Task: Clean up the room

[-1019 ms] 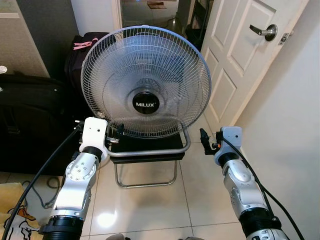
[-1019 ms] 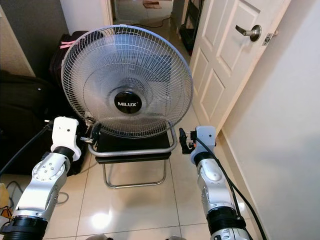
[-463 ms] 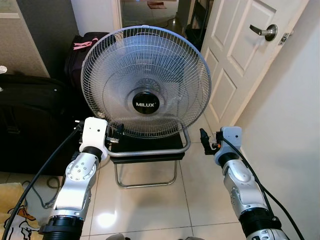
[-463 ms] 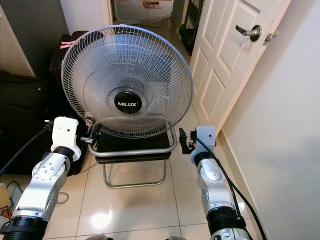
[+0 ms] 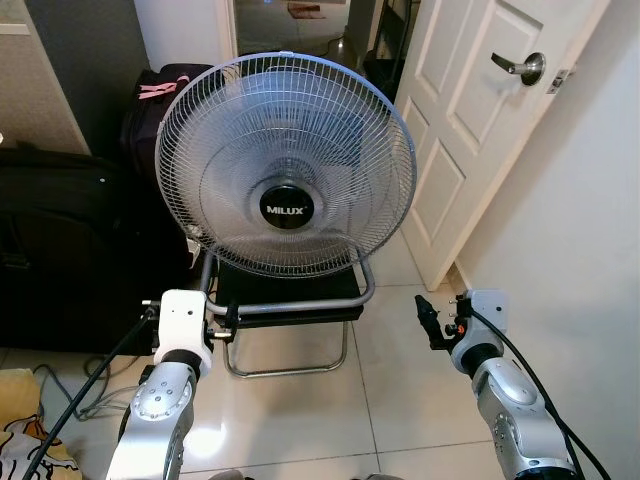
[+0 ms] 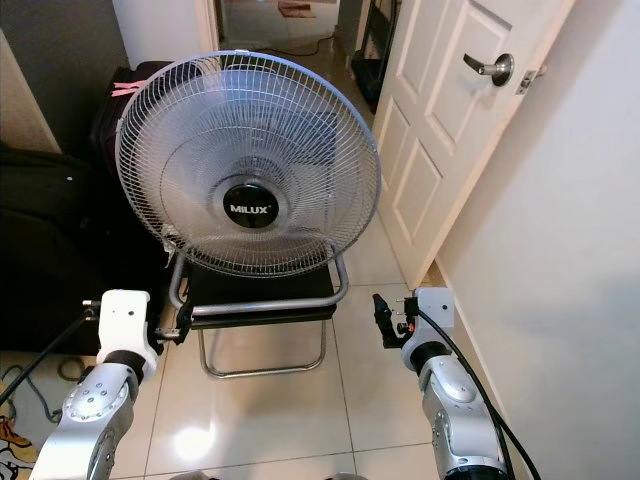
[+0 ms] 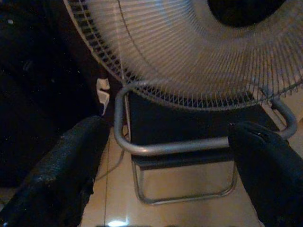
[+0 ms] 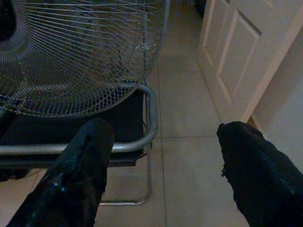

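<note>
Nearest the camera, at the lower left of the head view, the left end effector (image 5: pixel 222 322) hangs just in front of the grey tubular rail (image 5: pixel 300 305), short of touching it. From its wrist camera both black fingers (image 7: pixel 66 165) stand wide apart, nothing between them. At the lower right, the right end effector (image 5: pixel 428 320) hovers over the tiled floor (image 5: pixel 390 370), well to the side of the rail's rounded corner; its fingers (image 8: pixel 87 161) are likewise spread with nothing gripped.

Beyond them, in the middle of the frame, a black chair seat (image 5: pixel 290 285) sits on a bent metal frame, with the rail wrapping its front edge. On that seat stands the large fan (image 5: pixel 285 165), its round wire grille facing the camera and a black hub marked MILUX at its centre. The fan's lower rim dips just behind the rail.

To the left of the chair, a big black suitcase (image 5: pixel 60 250) fills the left side of the view, and a darker bag (image 5: pixel 150 105) with a pink strap sits behind it at the upper left. A cable (image 5: pixel 90 385) trails on the tiles at the lower left.

Farther back at the upper right, a white panelled door (image 5: pixel 480 130) with a silver lever handle (image 5: pixel 520 66) stands open.
</note>
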Available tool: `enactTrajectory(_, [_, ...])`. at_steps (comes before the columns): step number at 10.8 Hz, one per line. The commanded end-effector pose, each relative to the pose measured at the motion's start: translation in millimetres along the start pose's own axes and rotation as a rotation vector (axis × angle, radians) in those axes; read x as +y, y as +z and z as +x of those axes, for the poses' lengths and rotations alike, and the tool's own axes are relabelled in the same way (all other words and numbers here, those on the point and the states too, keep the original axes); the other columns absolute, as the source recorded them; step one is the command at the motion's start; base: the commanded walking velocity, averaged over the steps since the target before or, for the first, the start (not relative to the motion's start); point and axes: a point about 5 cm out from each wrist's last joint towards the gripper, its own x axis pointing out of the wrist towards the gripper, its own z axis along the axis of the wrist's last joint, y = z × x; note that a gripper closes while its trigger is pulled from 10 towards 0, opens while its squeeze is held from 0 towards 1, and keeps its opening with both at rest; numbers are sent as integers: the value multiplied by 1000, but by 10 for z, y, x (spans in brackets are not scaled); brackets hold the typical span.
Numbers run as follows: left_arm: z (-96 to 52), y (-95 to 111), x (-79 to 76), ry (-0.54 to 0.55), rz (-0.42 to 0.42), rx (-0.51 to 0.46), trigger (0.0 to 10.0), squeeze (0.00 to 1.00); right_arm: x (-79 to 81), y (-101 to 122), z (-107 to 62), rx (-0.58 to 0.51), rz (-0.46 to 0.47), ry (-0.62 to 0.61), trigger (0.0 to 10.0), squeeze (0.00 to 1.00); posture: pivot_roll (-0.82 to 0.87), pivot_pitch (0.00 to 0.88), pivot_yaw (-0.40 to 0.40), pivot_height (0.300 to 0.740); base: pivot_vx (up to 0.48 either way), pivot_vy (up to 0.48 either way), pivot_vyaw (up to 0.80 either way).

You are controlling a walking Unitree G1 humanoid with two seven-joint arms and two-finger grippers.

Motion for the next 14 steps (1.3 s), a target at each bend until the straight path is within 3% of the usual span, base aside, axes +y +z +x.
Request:
enactTrajectory(1, [-29, -18, -7, 2, 4, 16, 10000, 0, -25, 53, -30, -7, -1, -4, 10000, 0, -50, 0, -58, 740, 0, 0, 0])
enactTrajectory(2, [-38, -15, -5, -1, 1, 24, 10000, 0, -15, 79, -42, -5, -12, 14, 10000, 0, -47, 0, -59, 740, 0, 0, 0])
enactTrajectory(3, [-24, 4, 4, -2, 5, 18, 10000, 0, 7, 111, -33, -18, 11, 36, 10000, 1000, -48, 0, -56, 740, 0, 0, 0])
enactTrajectory(4, [-11, 33, -3, -19, -15, 4, 10000, 0, 14, 154, -26, -45, 45, 46, 10000, 1000, -48, 0, -52, 740, 0, 0, 0])
enactTrajectory(7, [54, 151, -94, -101, -39, -13, 10000, 0, 63, 243, 47, -52, -28, 72, 10000, 1000, -65, 0, -40, 740, 0, 0, 442])
enactTrajectory(9, [105, 202, -64, -42, -27, -49, 10000, 0, 88, 289, 80, -64, -38, 84, 10000, 1000, -73, 0, -41, 740, 0, 0, 800])
enactTrajectory(10, [157, 290, 24, 86, -36, -122, 10000, 792, 88, 321, 104, -79, -70, 67, 10000, 1000, -74, 0, -38, 740, 0, 0, 800])
enactTrajectory(11, [172, 323, 68, 191, -88, -163, 10000, 1000, 94, 319, 119, -78, -60, 75, 10000, 1000, -70, 0, -39, 740, 0, 0, 800])
enactTrajectory(12, [189, 254, 44, 218, -92, -91, 10000, 1000, 96, 322, 123, -79, -46, 70, 10000, 1000, -69, 0, -39, 740, 0, 0, 800])
enactTrajectory(13, [191, 218, -3, 232, -44, -79, 10000, 1000, 102, 324, 125, -79, -39, 62, 10000, 1000, -72, 0, -35, 740, 0, 0, 800])
enactTrajectory(14, [196, 183, -84, 41, -79, -21, 10000, 1000, 110, 329, 129, -80, -23, 57, 10000, 1000, -74, 0, -35, 740, 0, 0, 800])
